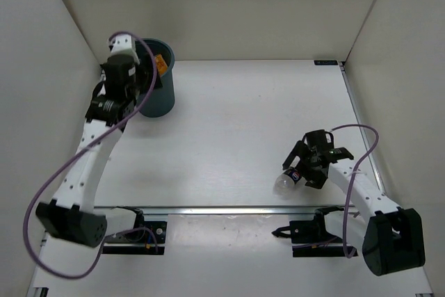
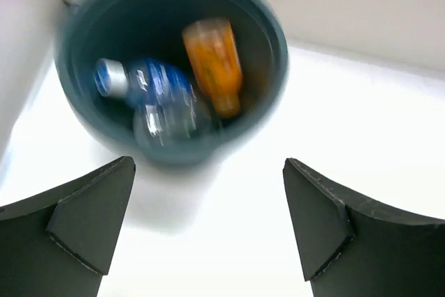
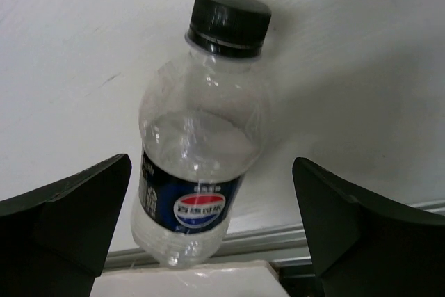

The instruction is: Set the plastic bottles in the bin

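Observed from the near side of the table [image 1: 243, 116]: the bin [image 1: 158, 99] stands at the far left corner, with the left gripper [image 2: 208, 172] hanging just outside its near rim, jaws wide apart and holding nothing. Inside lie the orange bottle [image 2: 215, 67] and the blue-labelled bottle [image 2: 156, 88]. Blur in the wrist view prevents a firm count of anything beneath them. The dark-capped bottle [image 3: 198, 151] lies on its side at the near right of the table, its base close to the metal rail [image 3: 278, 241] at the table's near edge. The right gripper [image 3: 211, 172] is down around it, jaws fully spread to either side of the body, touching nothing. The step in hand is judged to be this pick. Recommendation: keep the fingers [image 3: 76, 213] bracketing the labelled mid-body, not the tapering shoulder or the cap [image 3: 229, 22]. Close gently, since the thin clear wall is likely to buckle or squirt free. A nudge from one finger first could roll the bottle. The left arm should clear the bin before the carry across.
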Tool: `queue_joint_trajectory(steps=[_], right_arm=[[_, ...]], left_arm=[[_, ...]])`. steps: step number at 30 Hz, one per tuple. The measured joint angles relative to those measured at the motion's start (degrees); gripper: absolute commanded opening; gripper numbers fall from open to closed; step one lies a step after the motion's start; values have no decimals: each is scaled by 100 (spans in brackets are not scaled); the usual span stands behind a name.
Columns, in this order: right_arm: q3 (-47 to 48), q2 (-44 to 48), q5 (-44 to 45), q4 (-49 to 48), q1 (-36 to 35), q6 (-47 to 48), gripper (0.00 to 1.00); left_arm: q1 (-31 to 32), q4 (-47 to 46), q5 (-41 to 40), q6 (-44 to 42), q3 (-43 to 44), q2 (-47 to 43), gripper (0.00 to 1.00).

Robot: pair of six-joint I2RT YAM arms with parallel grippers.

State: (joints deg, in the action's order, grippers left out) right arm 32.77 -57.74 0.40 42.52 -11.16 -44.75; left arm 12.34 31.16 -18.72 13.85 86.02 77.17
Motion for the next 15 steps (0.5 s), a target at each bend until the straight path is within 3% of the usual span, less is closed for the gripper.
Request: queue_joint_trajectory(steps=[2,4,5,6,15], right_arm=[[-2,-214,46,-195,-35,-7,94],[7,-466,79,-413,-142,11,80],[39,-629,81,-481,-223,22,57],[101,-809,116,-525,-323,70,43],[2039,-2153,195,-695,-1209,645,33]], left_arm=[[57,105,251,136,-715,-695,98],[61,341,317,214,-1204,-1150,99],[63,568,308,238,-1364,-1276,99],[61,758,278,264,-1458,-1335,99],[-129,2039,-87,527,-2347,-1891,99]])
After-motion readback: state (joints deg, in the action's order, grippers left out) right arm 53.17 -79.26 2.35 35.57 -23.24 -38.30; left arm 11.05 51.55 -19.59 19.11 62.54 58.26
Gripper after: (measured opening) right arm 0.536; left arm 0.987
